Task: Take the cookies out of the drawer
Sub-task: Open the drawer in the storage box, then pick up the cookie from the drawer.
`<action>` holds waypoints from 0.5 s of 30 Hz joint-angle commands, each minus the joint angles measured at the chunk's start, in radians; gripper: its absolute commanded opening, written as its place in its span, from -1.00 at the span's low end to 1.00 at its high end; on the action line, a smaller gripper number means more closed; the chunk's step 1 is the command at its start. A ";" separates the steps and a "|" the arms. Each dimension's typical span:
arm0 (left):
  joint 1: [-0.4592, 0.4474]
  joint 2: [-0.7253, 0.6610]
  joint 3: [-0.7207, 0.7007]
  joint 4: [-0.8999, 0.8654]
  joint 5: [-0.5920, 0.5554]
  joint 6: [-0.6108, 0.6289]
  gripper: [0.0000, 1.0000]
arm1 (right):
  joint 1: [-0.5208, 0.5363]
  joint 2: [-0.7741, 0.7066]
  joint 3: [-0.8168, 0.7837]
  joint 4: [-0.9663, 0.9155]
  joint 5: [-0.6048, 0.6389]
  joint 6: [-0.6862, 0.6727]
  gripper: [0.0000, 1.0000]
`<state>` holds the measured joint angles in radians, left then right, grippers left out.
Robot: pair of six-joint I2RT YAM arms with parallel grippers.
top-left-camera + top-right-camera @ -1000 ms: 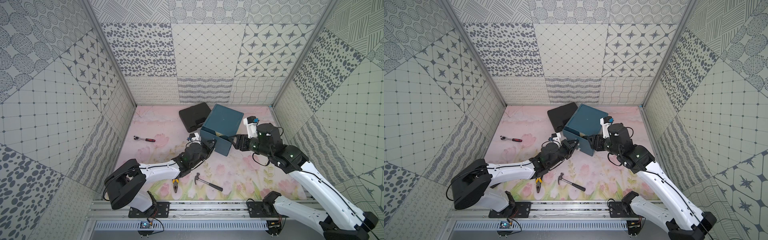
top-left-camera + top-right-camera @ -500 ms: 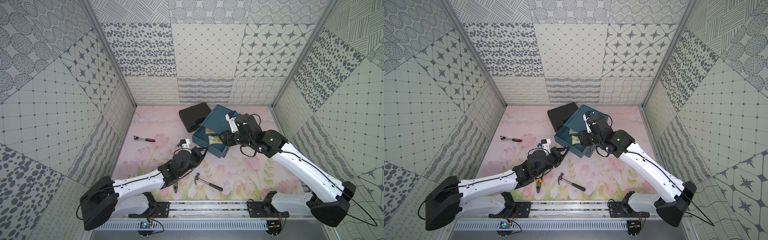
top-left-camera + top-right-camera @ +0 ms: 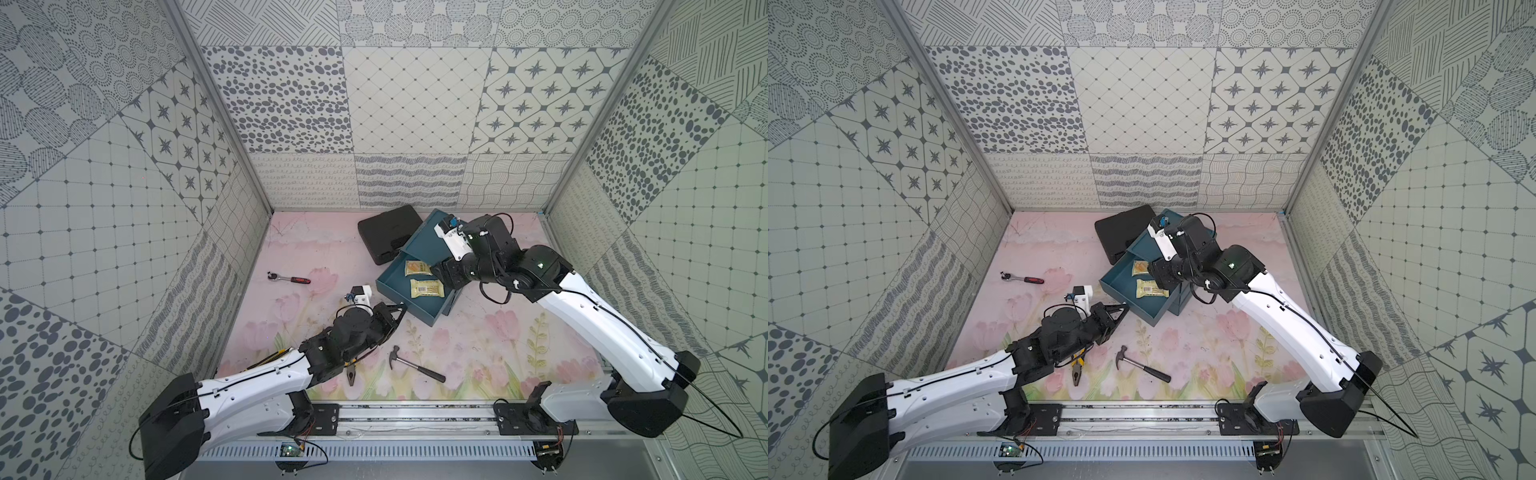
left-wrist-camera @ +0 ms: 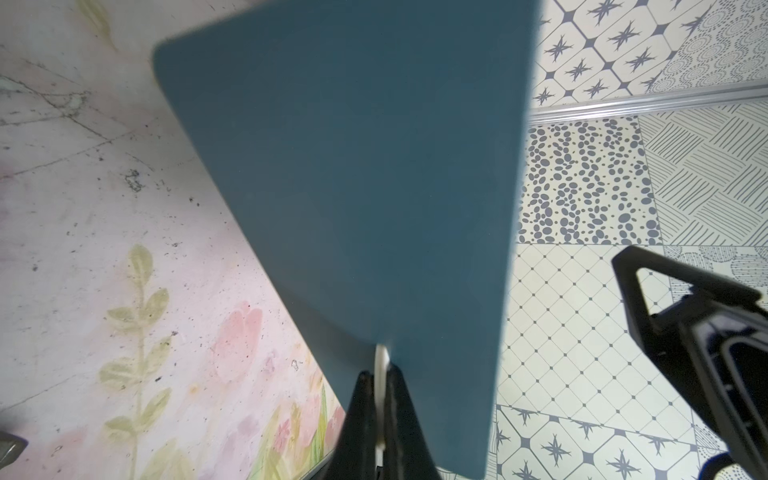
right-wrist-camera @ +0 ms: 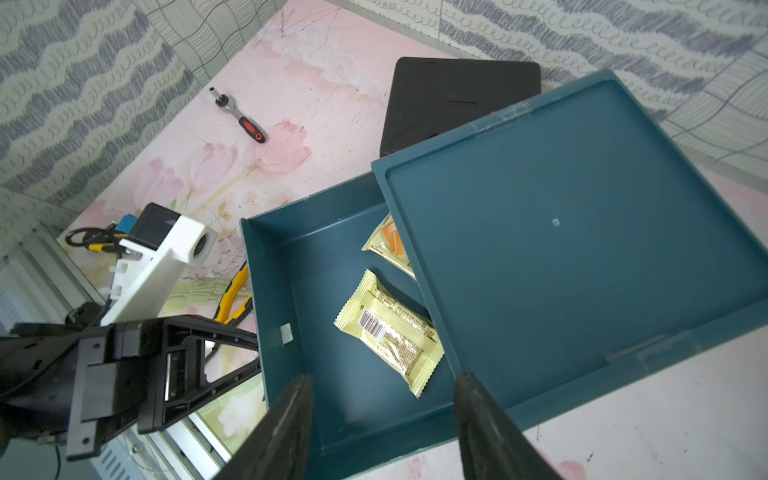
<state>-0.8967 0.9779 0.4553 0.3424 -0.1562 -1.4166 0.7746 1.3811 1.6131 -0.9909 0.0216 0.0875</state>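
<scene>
Inside, crinkly cookies in teal drawer, left end effector pinching tab, right end effector parted

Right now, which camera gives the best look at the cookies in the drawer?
The right wrist view: one packet lies fully visible, barcode up, in the drawer; the second packet pokes half out from under the cabinet top. Both top views show them small. The left wrist view shows only the drawer's blue front.
</scene>
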 commanded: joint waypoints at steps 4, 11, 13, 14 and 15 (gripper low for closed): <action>-0.004 -0.064 -0.041 -0.160 0.018 0.021 -1.00 | 0.051 0.135 0.141 -0.156 -0.058 -0.318 0.20; -0.005 -0.067 -0.058 -0.167 0.028 0.022 -1.00 | 0.124 0.283 0.218 -0.238 0.054 -0.514 0.21; -0.004 -0.071 -0.064 -0.170 0.029 0.021 -1.00 | 0.125 0.314 0.229 -0.239 0.059 -0.534 0.20; -0.003 -0.076 -0.067 -0.172 0.029 0.021 -1.00 | 0.124 0.327 0.231 -0.241 0.055 -0.548 0.21; -0.004 -0.080 -0.070 -0.176 0.028 0.021 -1.00 | 0.124 0.338 0.232 -0.241 0.056 -0.557 0.21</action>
<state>-0.8967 0.9047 0.4046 0.3046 -0.1417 -1.4162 0.9020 1.7008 1.8114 -1.2098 0.0505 -0.3840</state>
